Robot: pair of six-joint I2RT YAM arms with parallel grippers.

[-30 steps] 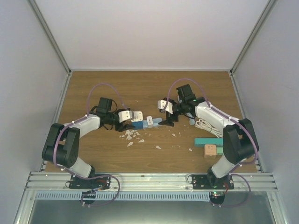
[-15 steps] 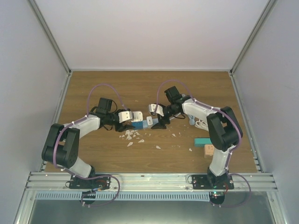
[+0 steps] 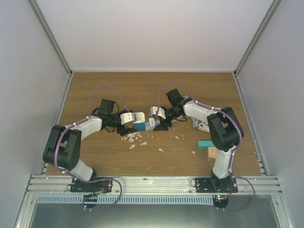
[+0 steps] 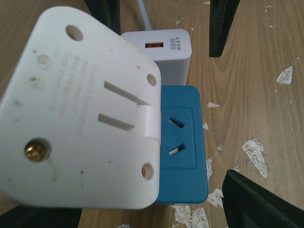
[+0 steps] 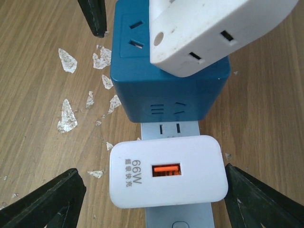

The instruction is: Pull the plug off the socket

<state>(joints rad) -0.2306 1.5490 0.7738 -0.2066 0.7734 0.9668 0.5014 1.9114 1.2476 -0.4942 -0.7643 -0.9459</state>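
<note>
The white charger [image 5: 166, 176] lying between the jaws of the right gripper [image 5: 154, 173] bears "66W" in grey print on its upper face, beside the orange USB port [image 5: 166, 169]; 1 line of small Chinese characters runs along the number, too fine to read surely; in the left wrist view the same "66W" shows on the charger, out beyond the jaws of the left gripper [image 3: 138, 125]; the white adapter [image 4: 80, 114] close over those jaws carries faint moulded lettering, too blurred to read.

One socket [image 5: 161, 90], one charger [image 5: 166, 178], one adapter [image 5: 213, 28], two blocks [image 3: 212, 144].
</note>
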